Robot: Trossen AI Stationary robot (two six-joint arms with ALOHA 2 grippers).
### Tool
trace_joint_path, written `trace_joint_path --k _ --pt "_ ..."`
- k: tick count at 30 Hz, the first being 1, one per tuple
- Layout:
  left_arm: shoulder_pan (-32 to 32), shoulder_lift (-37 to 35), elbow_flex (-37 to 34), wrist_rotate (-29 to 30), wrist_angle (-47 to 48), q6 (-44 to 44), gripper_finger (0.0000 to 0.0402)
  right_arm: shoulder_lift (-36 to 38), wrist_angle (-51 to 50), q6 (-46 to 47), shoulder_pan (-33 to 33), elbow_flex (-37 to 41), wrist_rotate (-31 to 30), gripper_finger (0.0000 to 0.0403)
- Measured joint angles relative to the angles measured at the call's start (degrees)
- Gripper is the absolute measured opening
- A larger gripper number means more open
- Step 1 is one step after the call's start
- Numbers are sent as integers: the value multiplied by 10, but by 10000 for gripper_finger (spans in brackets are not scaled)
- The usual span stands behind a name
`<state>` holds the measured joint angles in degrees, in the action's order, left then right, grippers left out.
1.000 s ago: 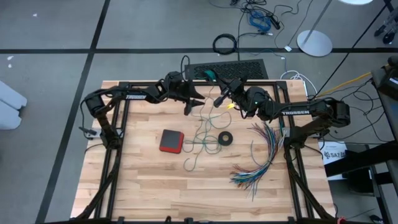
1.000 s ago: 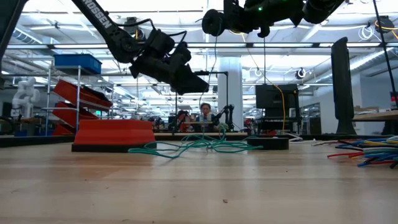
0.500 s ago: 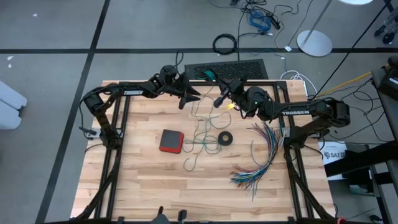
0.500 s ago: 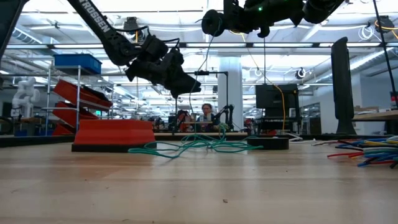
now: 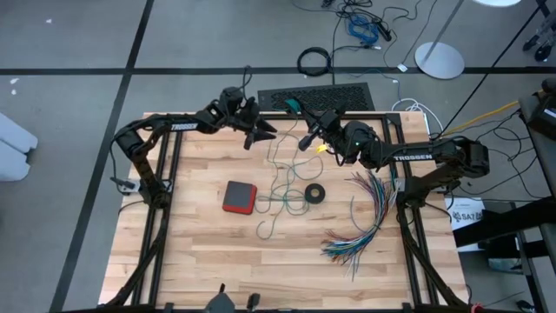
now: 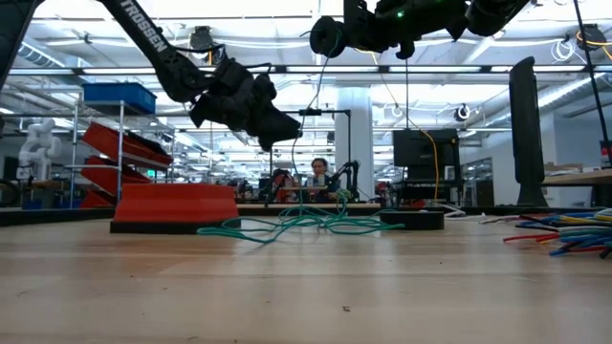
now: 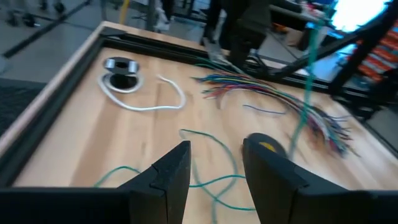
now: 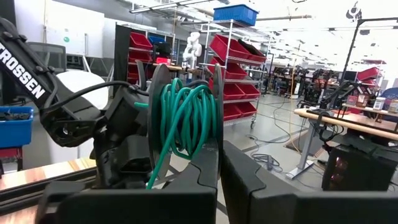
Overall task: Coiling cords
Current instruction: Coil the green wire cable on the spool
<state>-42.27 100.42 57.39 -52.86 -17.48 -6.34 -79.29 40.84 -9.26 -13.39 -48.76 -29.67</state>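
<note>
The teal cord is partly wound on a black spool in my right gripper (image 5: 306,139), which is shut and held high over the table's far middle. The rest of it lies in a loose tangle (image 5: 282,189) on the wood. My left gripper (image 5: 263,132) hovers open just left of the right one, above the table, with nothing between its fingers (image 7: 177,168). The white cord (image 7: 149,102) lies slack near the far edge, joined to a small round black-and-white piece (image 7: 121,65). My right gripper carries several loops of the teal cord (image 8: 186,115) wound on the spool, whose rim is held between its shut fingers (image 8: 208,174). The fingers lie about level, pointing toward the table's left. One strand (image 7: 308,74) hangs slack from the coil to the tangle (image 6: 306,225) on the table. Whether an end is pinched between the fingers is hidden.
A red flat block (image 5: 239,196) lies left of the tangle and a black tape ring (image 5: 314,193) right of it. A fanned bundle of multicoloured wires (image 5: 363,217) covers the right side. The near half of the table (image 5: 217,261) is bare wood.
My left gripper has swung away from the right gripper, toward the table's far left, rolling a little as it went. Its fingers keep the same gap. The right gripper and the cord's tangle have kept still.
</note>
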Motion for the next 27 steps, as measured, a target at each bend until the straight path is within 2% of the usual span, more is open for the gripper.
trace_joint_path --k 7,17,23,27 --pt "2 0 0 -48 4 0 155 0 0 0 0 0 0 0" --pt "54 0 0 -17 0 -4 215 0 0 0 0 0 0 0" --pt "60 -1 0 22 6 -1 213 0 1 0 0 0 0 0" --pt "60 4 0 42 6 -2 179 0 1 0 2 0 0 0"
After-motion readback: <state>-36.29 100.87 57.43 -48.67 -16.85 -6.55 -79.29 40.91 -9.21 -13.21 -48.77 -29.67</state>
